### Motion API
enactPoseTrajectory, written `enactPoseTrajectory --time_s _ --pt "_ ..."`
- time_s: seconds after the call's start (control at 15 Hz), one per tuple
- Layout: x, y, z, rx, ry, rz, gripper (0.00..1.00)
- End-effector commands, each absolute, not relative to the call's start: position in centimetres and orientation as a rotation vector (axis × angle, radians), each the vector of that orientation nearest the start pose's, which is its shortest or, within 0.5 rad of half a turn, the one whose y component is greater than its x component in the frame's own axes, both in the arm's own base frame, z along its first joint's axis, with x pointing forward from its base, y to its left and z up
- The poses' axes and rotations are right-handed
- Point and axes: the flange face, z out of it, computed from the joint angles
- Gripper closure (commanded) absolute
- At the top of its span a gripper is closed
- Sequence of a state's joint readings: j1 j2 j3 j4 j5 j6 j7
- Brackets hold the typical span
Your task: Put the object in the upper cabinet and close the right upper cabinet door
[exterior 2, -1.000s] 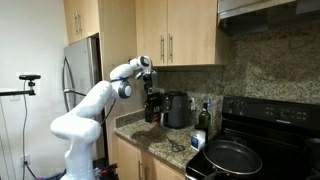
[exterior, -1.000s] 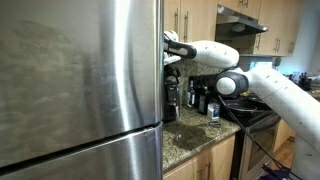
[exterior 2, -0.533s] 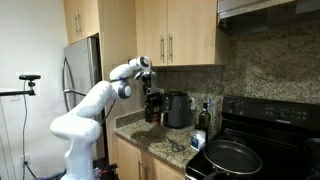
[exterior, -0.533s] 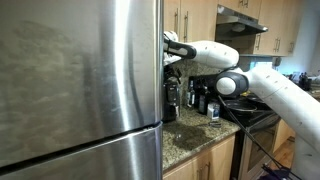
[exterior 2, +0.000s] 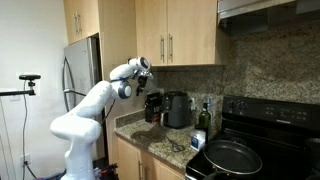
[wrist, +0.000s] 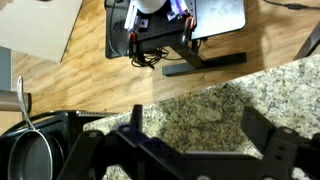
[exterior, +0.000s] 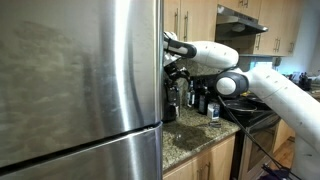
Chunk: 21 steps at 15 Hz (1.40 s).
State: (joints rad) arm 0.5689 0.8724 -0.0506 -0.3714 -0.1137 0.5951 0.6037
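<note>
Gripper [exterior 2: 146, 67], jaws wide and empty, has tilted slightly beneath the upper cabinet [exterior 2: 152, 30]; right upper cabinet door [exterior 2: 190, 35] looks shut, task likely done.

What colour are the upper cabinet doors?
The upper cabinet doors are light honey wood, plain and flat; this shows best in an exterior view.

On counter [exterior 2: 150, 136]: coffee maker [exterior 2: 153, 105], air fryer [exterior 2: 178, 109] just right of it, bottle [exterior 2: 205, 118] farther right. Above these, upper cabinet [exterior 2: 187, 30]. Left of counter, fridge [exterior 2: 80, 62]; right, stove [exterior 2: 282, 128] with pan [exterior 2: 233, 157] on it, hood [exterior 2: 268, 8] overhead. Before fridge, arm [exterior 2: 93, 106]; gripper [exterior 2: 147, 67] between cabinet underside and coffee maker.
</note>
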Motion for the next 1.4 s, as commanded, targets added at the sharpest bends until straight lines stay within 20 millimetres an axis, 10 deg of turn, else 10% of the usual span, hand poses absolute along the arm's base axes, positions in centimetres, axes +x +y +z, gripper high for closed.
enactPoseTrajectory --time_s 0.0,0.47,0.93,1.33 --pt "55.8 30.5 50.2 -3.44 0.438 1.115 0.0" --pt "60.7 31.9 46.7 -3.547 0.82 0.502 0.0" --pt "63.0 30.0 45.1 -3.45 0.986 0.473 0.0" --pt "65.5 29.7 45.8 -3.487 0.384 0.315 0.0"
